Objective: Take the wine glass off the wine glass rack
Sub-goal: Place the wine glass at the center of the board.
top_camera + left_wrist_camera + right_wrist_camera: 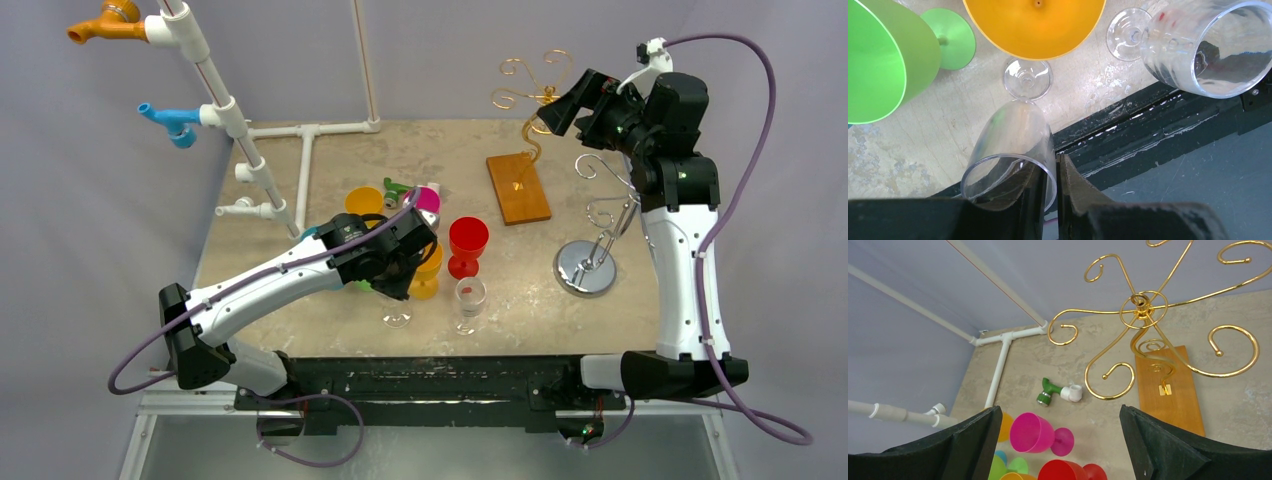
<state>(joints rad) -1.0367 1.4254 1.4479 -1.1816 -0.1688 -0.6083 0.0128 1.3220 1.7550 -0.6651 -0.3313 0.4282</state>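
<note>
My left gripper point(402, 272) point(1050, 175) is shut on the rim of a clear wine glass point(1013, 142). One finger is inside the bowl and the other outside. The glass stands upright with its foot point(397, 320) low by the table's front edge. The gold wine glass rack point(533, 95) point(1143, 305) rises from a wooden base point(518, 187). A silver rack point(603, 190) stands on a round chrome base point(585, 268). The hooks of both racks are bare. My right gripper point(572, 105) point(1060, 450) hangs open, high beside the gold rack's top.
A second clear glass point(470, 300) point(1208, 45) stands right of the held one. Red point(468, 240), orange point(428, 275), yellow point(363, 203), pink point(1038, 432) and green point(878, 60) plastic glasses cluster mid-table. A white pipe frame point(300, 140) stands at the back left.
</note>
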